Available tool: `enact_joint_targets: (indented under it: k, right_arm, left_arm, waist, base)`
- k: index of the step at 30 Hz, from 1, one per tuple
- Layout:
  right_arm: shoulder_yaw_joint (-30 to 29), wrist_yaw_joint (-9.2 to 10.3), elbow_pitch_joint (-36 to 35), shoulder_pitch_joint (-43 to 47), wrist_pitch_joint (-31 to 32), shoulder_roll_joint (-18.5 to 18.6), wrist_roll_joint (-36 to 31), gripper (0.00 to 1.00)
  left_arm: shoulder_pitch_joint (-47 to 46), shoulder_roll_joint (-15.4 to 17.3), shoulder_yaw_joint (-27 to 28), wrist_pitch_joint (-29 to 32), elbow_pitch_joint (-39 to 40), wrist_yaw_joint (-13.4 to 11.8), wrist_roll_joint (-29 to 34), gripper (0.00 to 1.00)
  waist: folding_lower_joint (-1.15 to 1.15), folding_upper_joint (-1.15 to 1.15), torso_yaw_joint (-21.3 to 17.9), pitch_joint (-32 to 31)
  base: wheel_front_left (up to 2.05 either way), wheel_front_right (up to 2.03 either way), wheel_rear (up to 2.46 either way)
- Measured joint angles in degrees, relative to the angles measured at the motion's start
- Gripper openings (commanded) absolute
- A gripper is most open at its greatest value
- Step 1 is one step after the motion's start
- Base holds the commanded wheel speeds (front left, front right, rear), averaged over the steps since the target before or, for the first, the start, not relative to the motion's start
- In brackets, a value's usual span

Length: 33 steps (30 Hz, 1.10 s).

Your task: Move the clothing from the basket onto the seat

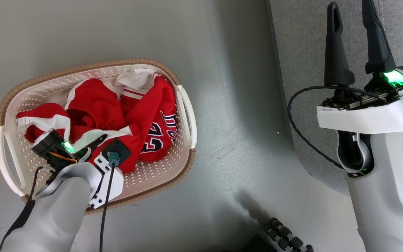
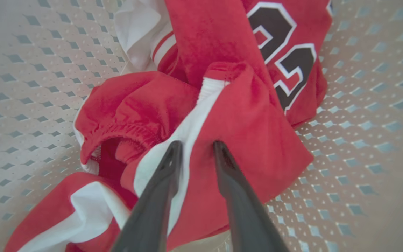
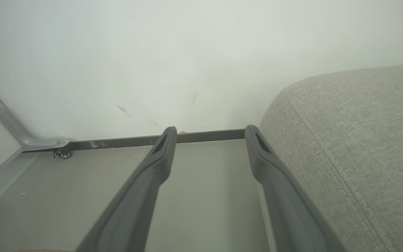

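Note:
The clothing (image 1: 96,105), red with white trim, lies heaped in the cream basket (image 1: 93,66) on the floor at the left. The jersey's number (image 1: 156,136) faces up near the basket's right wall. My left arm (image 1: 65,196) reaches down into the basket. In the left wrist view my left gripper (image 2: 196,145) stands half closed. Its tips are dug into the red clothing (image 2: 243,115) with a fold of red and white cloth between them; an elastic waistband (image 2: 131,129) bunches just left. My right gripper (image 1: 350,7) is open and holds nothing, over the grey seat (image 1: 306,70).
Grey floor (image 1: 240,105) separates the basket from the seat. A black part with small rollers (image 1: 289,238) shows at the bottom edge. In the right wrist view the right gripper (image 3: 211,130) points along the seat's edge (image 3: 355,140) at a white wall and a caster (image 3: 63,154).

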<state>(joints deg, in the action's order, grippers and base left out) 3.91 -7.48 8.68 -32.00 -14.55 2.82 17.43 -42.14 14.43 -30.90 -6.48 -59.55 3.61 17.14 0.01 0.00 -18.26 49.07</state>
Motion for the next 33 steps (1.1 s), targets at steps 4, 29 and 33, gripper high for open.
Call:
enact_joint_targets:
  k: [4,29,33]
  right_arm:
    - [-0.1,0.00,0.0,0.0,0.0,0.0,0.2,1.00]
    - [-1.2,0.00,0.5,-1.0,-0.1,0.0,0.3,1.00]
    - [-1.3,0.00,0.6,-1.0,-0.1,0.0,0.3,1.00]
  left_arm:
    - [-0.2,-0.2,-0.2,0.0,-0.7,0.0,0.1,0.00]
    - [-0.9,-2.0,2.1,-4.8,0.0,-3.1,-2.3,0.00]
    - [-0.8,-2.2,2.8,-5.7,0.4,-3.7,-2.8,0.00]
  waist:
    - [0.00,0.00,-0.1,0.1]
    - [0.00,0.00,1.4,-1.4]
    - [0.00,0.00,1.9,-1.9]
  base:
    - [0.00,0.00,0.00]
    - [0.00,0.00,0.00]
    - [0.00,0.00,0.00]
